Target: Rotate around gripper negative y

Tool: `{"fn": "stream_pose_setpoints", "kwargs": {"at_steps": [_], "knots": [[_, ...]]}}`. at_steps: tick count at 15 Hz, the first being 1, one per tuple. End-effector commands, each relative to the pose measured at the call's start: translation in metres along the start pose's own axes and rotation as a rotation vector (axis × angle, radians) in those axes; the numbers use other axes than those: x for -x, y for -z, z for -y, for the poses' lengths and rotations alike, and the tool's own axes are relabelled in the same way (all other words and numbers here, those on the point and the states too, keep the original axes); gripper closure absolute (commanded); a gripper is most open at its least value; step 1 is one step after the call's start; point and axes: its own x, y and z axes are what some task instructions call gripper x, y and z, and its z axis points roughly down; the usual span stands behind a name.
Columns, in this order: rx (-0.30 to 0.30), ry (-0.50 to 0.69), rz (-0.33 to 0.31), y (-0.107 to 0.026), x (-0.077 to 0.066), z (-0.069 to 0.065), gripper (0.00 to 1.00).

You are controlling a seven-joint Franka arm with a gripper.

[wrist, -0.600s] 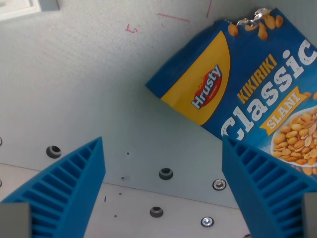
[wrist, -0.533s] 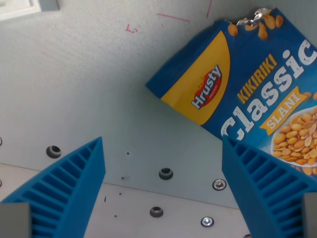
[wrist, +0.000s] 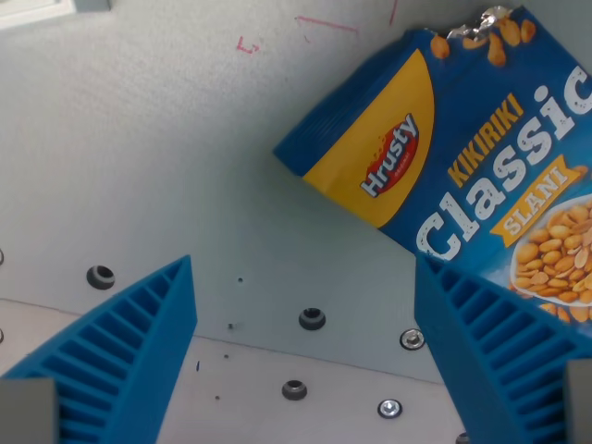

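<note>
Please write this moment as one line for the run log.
tool: open, holds nothing | peanut bag: flat on table, wrist view's upper right, untouched | rotation: in progress

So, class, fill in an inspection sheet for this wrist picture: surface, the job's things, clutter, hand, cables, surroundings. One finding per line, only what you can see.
Surface: pale grey table with faint red pen marks near the top edge; a lighter plate with bolts and holes along the bottom.
Job's things: none beyond the hand itself; the task is a rotation.
Clutter: blue and yellow Hrusty peanut bag lying flat at the wrist view's right, its top corner torn open.
Hand: hand open, blue ribbed fingers wide apart, holding nothing; the right finger overlaps the bag's lower edge in the picture, contact cannot be told.
Cables: nothing seen.
Surroundings: white object at the top left corner, mostly cut off.
</note>
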Motion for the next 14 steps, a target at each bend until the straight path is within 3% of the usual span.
{"fn": "stream_pose_setpoints", "kwargs": {"at_steps": [1,14], "knots": [[0.006,0.0,0.115,0.005,-0.0023,-0.0009,0.0],[0.006,-0.001,0.289,0.005,-0.0023,-0.0009,0.0]]}}
